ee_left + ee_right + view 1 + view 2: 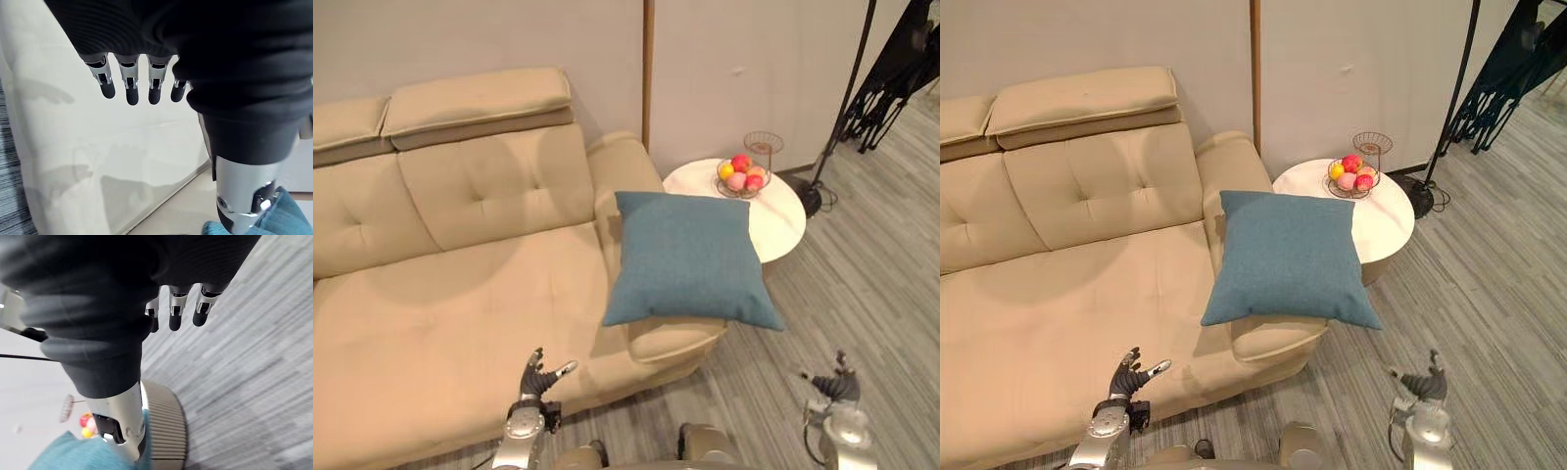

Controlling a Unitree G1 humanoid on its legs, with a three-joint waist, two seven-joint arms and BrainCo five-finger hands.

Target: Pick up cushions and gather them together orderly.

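From the head cameras you see the blue cushion [690, 259] propped on the right armrest [677, 341] of the beige sofa [460, 294]. Its upper edge leans toward the round white side table [785, 223], and its lower right corner juts out past the armrest over the grey plank floor [871, 294]. A wire fruit basket [742, 176] sits on the table just behind the cushion's top corner. A dark lamp pole [847, 98] stands beyond the table, against the wall. The sofa seat to the cushion's left is wide and bare, and there is open floor in front of the armrest. Your left hand [536, 380] hovers low at the seat's front edge, well apart from the cushion, fingers spread and thumb out. Your right hand [834, 389] hangs over the floor, below and to the right of the cushion's jutting corner, loosely open and empty.

In the left wrist view, the fingers [129, 88] point straight out in a row over the sofa's pale upholstery, touching nothing. A blue edge of the cushion shows beside the thumb [244, 196].

In the right wrist view, the fingers [176, 316] are extended over the planks and hold nothing. The cushion and a ribbed beige drum [166, 431] lie past the thumb.
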